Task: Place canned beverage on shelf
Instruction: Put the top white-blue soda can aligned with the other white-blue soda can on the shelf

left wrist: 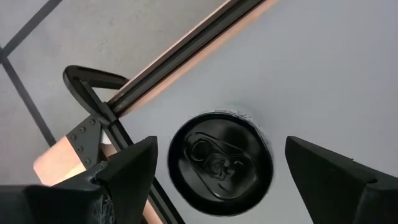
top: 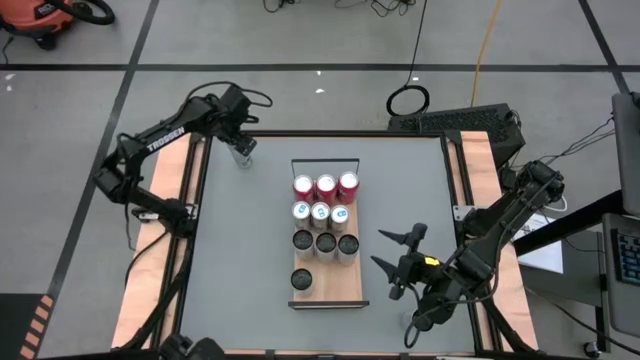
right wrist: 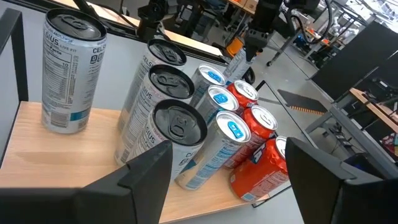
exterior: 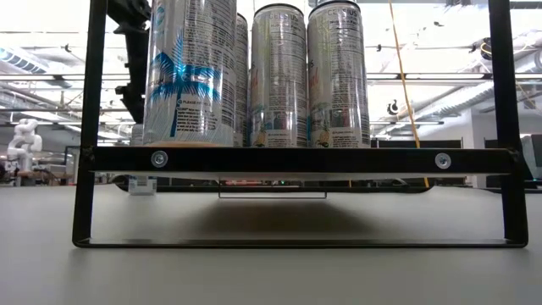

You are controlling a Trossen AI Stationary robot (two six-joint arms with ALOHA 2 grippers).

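Observation:
A canned beverage with a black lid [left wrist: 219,163] stands upright on the grey tabletop in the far left corner [top: 243,155]. My left gripper [left wrist: 221,148] hovers over it, pointing steeply down and open, one finger on either side of the lid and clear of it. The shelf [top: 350,292], a light-wood board, lies at the table's middle. Several cans stand on it in three rows: red [top: 325,186], blue-topped [top: 320,211] and dark-topped [top: 325,242]. A single can [top: 301,279] is near the front. My right gripper [top: 394,252] is open, right of the shelf.
A thin black wire rail [top: 325,162] closes the shelf's far end. Pale wooden side strips [top: 185,190] run along both table sides. The grey tabletop [top: 245,250] lies bare left of the shelf. In the low view the shelf's dark front edge [exterior: 296,159] spans the picture.

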